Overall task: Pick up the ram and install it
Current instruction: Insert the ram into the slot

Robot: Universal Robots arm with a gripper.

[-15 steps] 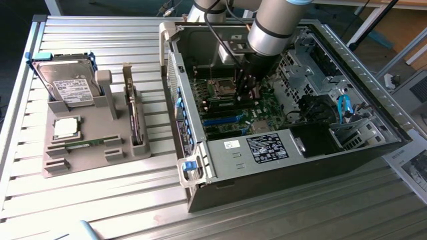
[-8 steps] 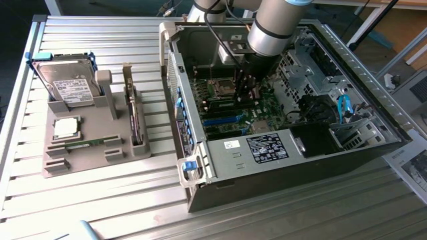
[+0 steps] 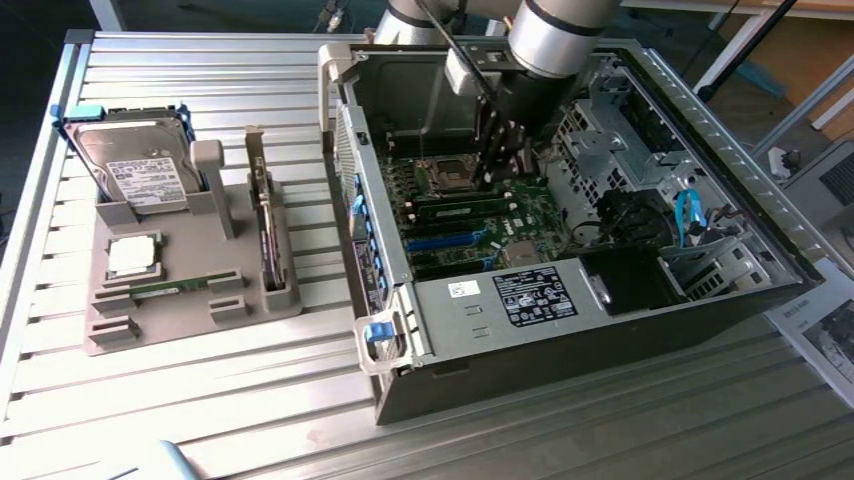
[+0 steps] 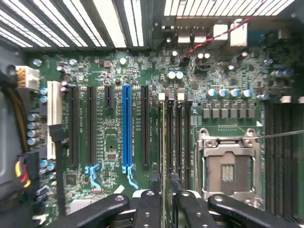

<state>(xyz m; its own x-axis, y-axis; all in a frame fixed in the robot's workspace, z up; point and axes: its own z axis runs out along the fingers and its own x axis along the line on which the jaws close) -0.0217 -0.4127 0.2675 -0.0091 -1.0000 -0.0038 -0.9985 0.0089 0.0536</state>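
Inside the open computer case (image 3: 561, 365), the ram (image 4: 163, 142) stands on edge in a memory slot (image 4: 161, 97) beside the empty processor socket (image 4: 228, 164), its long axis running straight through the gap of the slightly spread tool (image 4: 166, 195).

Slatted metal bench (image 3: 240, 400), grey parts holder (image 3: 187, 265) on the exterior view's left, open computer case (image 3: 601, 345) beside it, on the right

Robotics lab, and it's a PC-assembly cell!
Ribbed aluminium surface (image 3: 174, 400), open black computer tower case (image 3: 601, 345) lying on its side, grey moulded parts fixture (image 3: 200, 235) alongside, silver robot arm (image 3: 561, 35) reaching in.
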